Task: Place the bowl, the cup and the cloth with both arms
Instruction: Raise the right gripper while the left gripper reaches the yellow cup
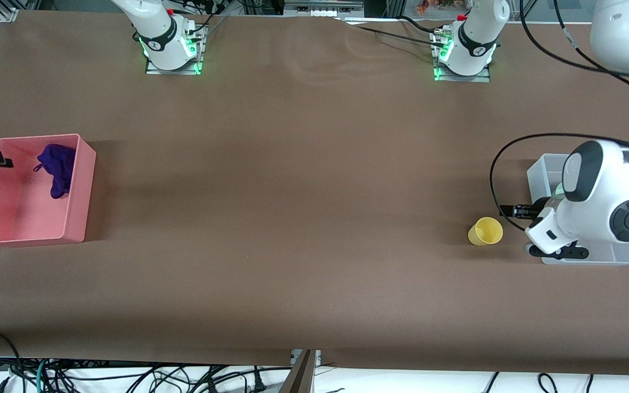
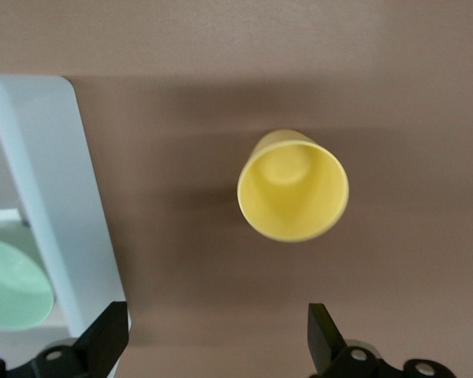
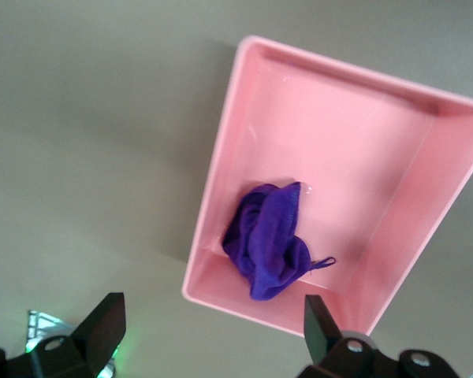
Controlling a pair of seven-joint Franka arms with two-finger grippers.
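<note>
risk: the cup [image 2: 293, 186] stands upright on the table just beside the clear tray [image 2: 43, 197]; a low approach by the left gripper [image 2: 217, 335], fingers spread and empty, could tip it.
clear tray: the bowl [image 2: 12, 285].
pink bin [image 1: 77, 188]: the cloth [image 3: 266, 240].
right gripper [image 3: 205, 331]: spread, empty, over the bin.

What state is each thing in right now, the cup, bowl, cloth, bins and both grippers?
cup: upright on the table, empty, free.
bowl: inside the clear bin.
cloth: crumpled in the pink bin.
left gripper: open, over the table beside the cup.
right gripper: open, above the pink bin.
</note>
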